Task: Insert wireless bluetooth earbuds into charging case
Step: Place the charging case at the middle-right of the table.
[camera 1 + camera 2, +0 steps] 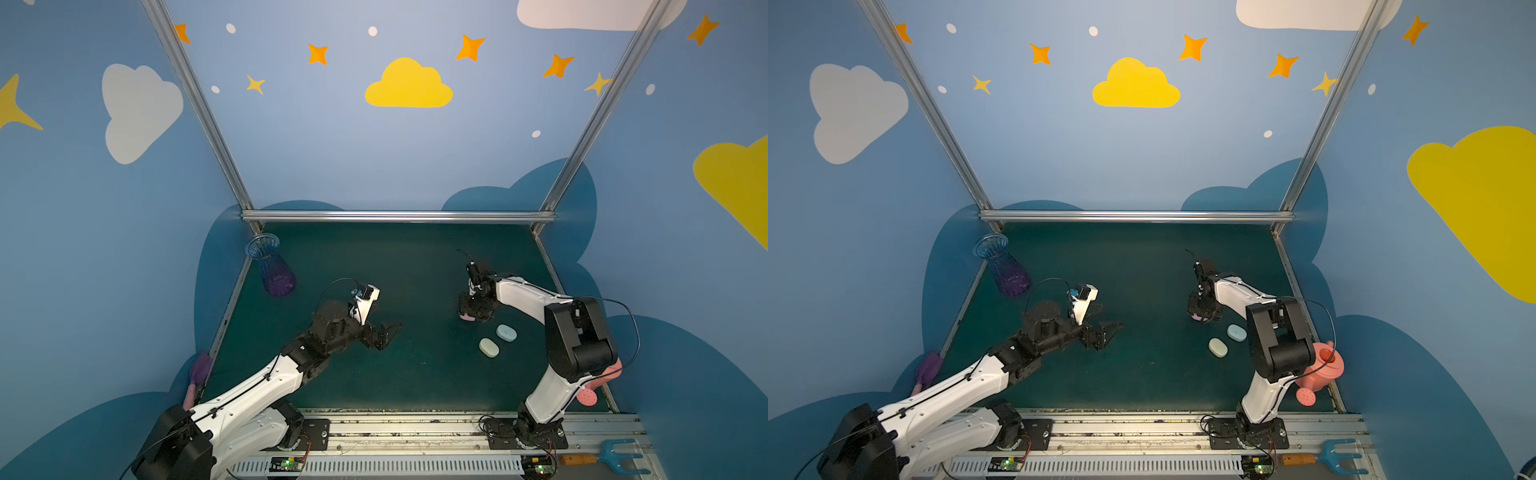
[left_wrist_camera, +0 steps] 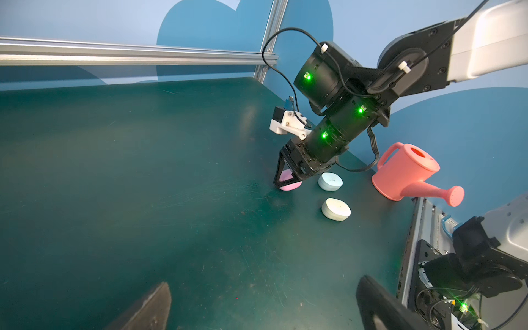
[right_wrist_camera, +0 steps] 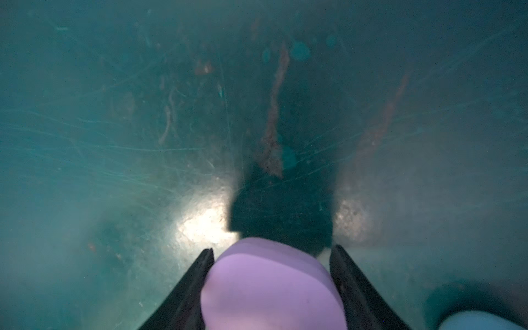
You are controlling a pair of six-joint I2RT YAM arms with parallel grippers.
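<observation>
On the right of the green table (image 1: 415,270), in both top views, the right gripper (image 1: 471,316) stands over a pink case (image 1: 467,317). A blue case (image 1: 506,333) and a cream case (image 1: 488,347) lie just nearer. The left gripper (image 1: 388,336) hovers well apart, jaws wide and empty.

The left wrist view shows the pink case low at the table, all three lids shut, and no earbuds visible.

The right wrist view shows fingers (image 3: 197,288) half closed against its sides. The shell is probably light, stiff and slick, so grip it across the flanks.

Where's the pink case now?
In both top views, pink case sits on the mat's right side between the right gripper's fingers, near the blue case.
</observation>
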